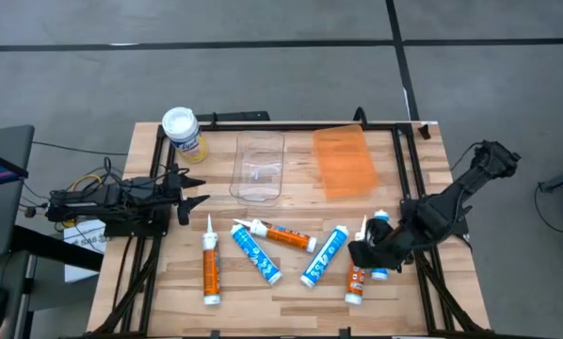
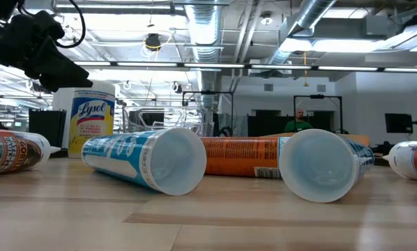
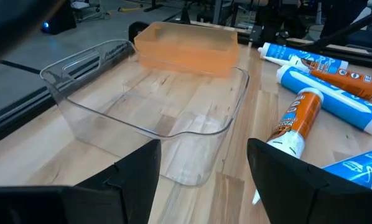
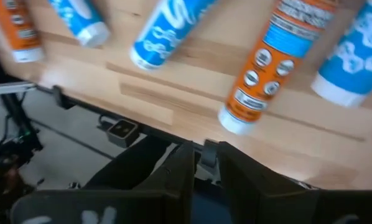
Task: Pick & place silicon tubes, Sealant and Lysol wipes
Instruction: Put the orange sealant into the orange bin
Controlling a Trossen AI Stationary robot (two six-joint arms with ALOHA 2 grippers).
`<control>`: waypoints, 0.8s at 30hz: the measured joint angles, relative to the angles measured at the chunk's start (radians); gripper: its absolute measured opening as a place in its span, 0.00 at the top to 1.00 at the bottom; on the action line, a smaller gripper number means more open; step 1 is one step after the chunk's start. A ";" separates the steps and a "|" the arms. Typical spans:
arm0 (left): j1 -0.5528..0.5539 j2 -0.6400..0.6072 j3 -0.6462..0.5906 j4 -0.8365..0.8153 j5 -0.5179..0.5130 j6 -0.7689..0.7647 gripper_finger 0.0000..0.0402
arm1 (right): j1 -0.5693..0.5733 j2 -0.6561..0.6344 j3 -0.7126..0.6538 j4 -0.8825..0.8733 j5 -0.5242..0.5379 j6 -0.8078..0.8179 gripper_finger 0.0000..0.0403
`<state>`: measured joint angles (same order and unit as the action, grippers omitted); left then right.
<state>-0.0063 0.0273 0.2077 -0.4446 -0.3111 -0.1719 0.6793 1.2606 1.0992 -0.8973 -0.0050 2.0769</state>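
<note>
Several silicone and sealant tubes lie on their sides on the wooden table: an orange one [image 1: 209,266], a blue one [image 1: 257,252], an orange one [image 1: 283,234], a blue one [image 1: 325,255], an orange one [image 1: 356,280] and a blue one [image 1: 381,247]. The Lysol wipes canister [image 1: 183,132], with a white lid and yellow label, stands upright at the far left and also shows in the low view [image 2: 91,120]. My left gripper [image 1: 195,196] is open and empty near the clear bin [image 3: 148,106]. My right gripper [image 1: 359,252] hovers slightly open and empty above the rightmost tubes [image 4: 267,62].
The clear plastic bin [image 1: 260,167] and an orange translucent bin [image 1: 344,162] sit side by side at the table's far middle. The black frame rails [image 1: 404,160] run along the table's edges. The right wrist view shows the table's near edge [image 4: 142,112].
</note>
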 joint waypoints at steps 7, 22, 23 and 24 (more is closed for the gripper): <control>0.000 0.000 0.000 0.000 0.000 0.001 0.42 | 0.036 0.024 0.000 -0.014 0.003 0.073 0.82; 0.000 0.000 0.000 -0.001 0.000 0.001 0.42 | 0.029 0.025 0.000 -0.075 0.004 0.079 0.52; 0.000 0.000 0.000 -0.001 0.000 0.001 0.42 | 0.024 0.034 0.000 -0.075 0.004 0.095 0.49; 0.000 0.000 0.000 -0.001 0.000 0.001 0.42 | 0.018 0.045 0.000 -0.075 0.004 0.112 0.46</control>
<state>-0.0063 0.0273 0.2077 -0.4454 -0.3115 -0.1711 0.6975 1.3056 1.0988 -0.9722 -0.0010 2.1891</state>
